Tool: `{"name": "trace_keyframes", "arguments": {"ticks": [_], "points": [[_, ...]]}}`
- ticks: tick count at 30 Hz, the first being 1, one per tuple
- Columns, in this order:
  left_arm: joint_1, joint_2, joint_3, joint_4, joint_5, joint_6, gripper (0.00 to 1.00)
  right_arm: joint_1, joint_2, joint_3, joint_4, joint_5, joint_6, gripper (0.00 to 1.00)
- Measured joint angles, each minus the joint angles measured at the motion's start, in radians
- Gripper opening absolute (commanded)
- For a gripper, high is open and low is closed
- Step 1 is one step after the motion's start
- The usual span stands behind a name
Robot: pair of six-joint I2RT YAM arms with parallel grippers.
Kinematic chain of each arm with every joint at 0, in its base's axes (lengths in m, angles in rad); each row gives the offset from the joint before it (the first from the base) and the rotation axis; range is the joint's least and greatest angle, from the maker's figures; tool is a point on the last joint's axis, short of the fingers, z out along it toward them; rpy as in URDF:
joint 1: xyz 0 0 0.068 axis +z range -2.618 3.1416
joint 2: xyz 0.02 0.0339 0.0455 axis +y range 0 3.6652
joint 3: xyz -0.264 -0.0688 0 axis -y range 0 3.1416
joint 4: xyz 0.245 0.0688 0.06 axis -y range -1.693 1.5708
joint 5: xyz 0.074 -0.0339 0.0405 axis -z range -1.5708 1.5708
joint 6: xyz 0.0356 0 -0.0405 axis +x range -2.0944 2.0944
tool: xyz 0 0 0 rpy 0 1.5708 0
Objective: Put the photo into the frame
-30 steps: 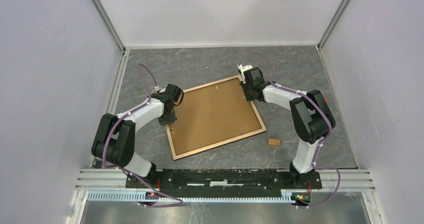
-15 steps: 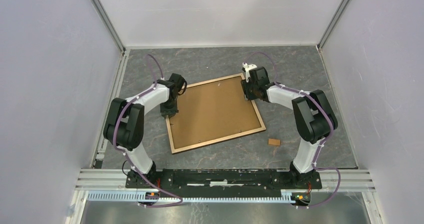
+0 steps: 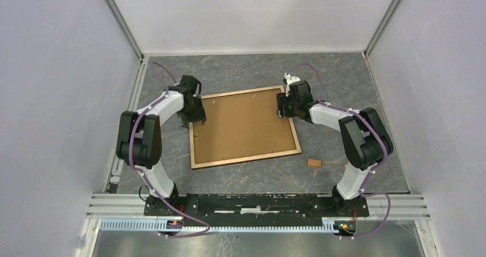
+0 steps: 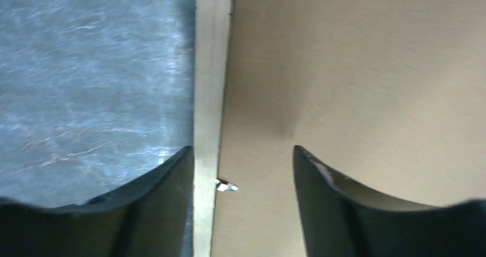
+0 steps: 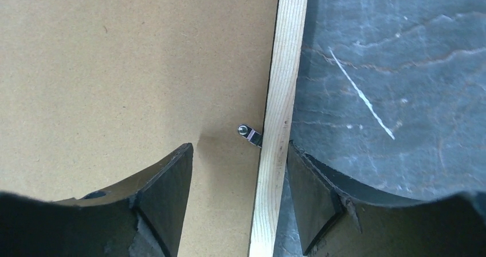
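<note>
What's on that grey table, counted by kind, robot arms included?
Thin light-wood rectangular picture frame: 1
Flat brown backing board inside it: 1
Small brown block: 1
White-and-black robot arms, left and right: 2
Total: 5

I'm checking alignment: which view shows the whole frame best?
Top external: the frame lies fully visible, backing board up. Each wrist view shows only a stretch of one wooden rail and a small metal clip.

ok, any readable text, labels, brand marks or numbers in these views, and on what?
None readable in any view.
The backing board is plain brown, the frame rim is bare wood, and the metal clip and small brown block are unmarked.
No lettering shows on the arms or the table.
</note>
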State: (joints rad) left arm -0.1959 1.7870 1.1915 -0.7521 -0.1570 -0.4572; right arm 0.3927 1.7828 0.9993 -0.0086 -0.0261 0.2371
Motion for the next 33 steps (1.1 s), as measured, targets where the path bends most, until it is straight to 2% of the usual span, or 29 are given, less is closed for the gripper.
{"name": "trace_keyframes", "arguments": {"ticks": [6, 12, 16, 19, 24, 27, 33], "points": [[-0.006, -0.241, -0.114, 0.182, 0.22, -0.019, 0.98, 0.005, -0.044, -0.031, 0.012, 0.085, 0.056, 0.75], [-0.062, -0.475, -0.159, 0.255, 0.344, -0.026, 1.0, 0.006, -0.179, -0.177, 0.119, 0.158, 0.109, 0.81], [-0.194, -0.591, -0.208, 0.261, 0.395, -0.057, 0.99, 0.006, -0.24, -0.254, 0.199, 0.195, 0.118, 0.85], [-0.33, -0.666, -0.276, 0.273, 0.398, -0.105, 0.94, 0.006, -0.293, -0.344, 0.29, 0.216, 0.119, 0.86], [-0.52, -0.706, -0.411, 0.305, 0.349, -0.247, 0.93, 0.006, -0.324, -0.473, 0.405, 0.234, 0.132, 0.86], [-0.619, -0.702, -0.475, 0.301, 0.261, -0.377, 0.92, 0.006, -0.324, -0.49, 0.425, 0.234, 0.131, 0.86], [-0.753, -0.591, -0.478, 0.251, 0.113, -0.701, 0.89, 0.006, -0.324, -0.489, 0.486, 0.209, 0.122, 0.86]]}}
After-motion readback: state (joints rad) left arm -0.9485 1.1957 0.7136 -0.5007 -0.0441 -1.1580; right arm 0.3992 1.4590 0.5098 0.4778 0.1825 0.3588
